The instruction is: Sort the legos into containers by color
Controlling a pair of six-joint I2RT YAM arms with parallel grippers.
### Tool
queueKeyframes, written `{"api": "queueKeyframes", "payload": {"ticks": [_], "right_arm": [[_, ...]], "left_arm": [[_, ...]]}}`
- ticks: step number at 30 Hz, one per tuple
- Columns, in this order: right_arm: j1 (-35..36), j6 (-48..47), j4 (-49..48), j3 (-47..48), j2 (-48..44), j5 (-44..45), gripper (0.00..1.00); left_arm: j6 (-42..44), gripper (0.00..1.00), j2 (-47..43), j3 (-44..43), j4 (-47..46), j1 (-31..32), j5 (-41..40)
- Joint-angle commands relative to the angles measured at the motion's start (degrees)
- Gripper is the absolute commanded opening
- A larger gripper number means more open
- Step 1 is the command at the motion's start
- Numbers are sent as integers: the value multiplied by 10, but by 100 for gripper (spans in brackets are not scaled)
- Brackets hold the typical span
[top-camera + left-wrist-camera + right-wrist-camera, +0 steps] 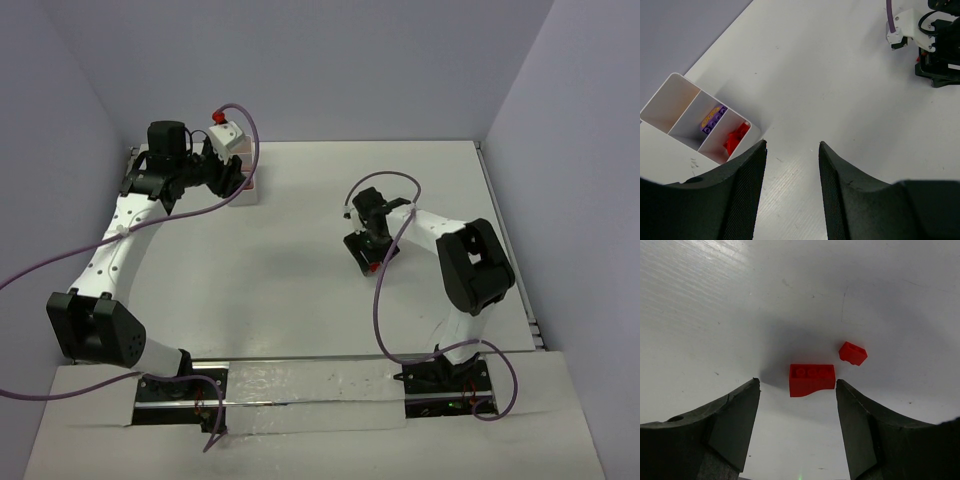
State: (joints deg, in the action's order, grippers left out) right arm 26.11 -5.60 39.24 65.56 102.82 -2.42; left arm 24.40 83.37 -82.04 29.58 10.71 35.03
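The left arm [112,250] is stretching far forward and leftward, the left gripper [792,145] hanging with jaws apart. The right arm [440,235] is folding inward, the right gripper [797,382] pointing downward, jaws standing apart.

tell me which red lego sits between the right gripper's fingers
The larger arched red brick; the smaller red piece lies farther out, outside the right gripper's gap.

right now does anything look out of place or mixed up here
Yes: the middle compartment of the white tray holds an orange piece together with a purple lego, two colors mixed. The end compartment holds only red legos. A red brick and a smaller red piece lie loose on the table.
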Motion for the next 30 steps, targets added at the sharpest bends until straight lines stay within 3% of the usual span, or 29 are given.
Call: {"api": "queueKeyframes", "payload": {"ticks": [1, 12, 24, 30], "right_arm": [[0, -8, -26, 11, 11, -1, 69], [-3, -26, -36, 28, 35, 1, 68], [-4, -27, -17, 16, 10, -12, 40], [-4, -2, 0, 49, -6, -53, 29]], "left_arm": [[-6, 53, -4, -19, -21, 0, 23], [-3, 53, -1, -17, -20, 1, 22], [-14, 53, 6, -16, -25, 1, 26], [-60, 53, 4, 4, -49, 1, 36]]}}
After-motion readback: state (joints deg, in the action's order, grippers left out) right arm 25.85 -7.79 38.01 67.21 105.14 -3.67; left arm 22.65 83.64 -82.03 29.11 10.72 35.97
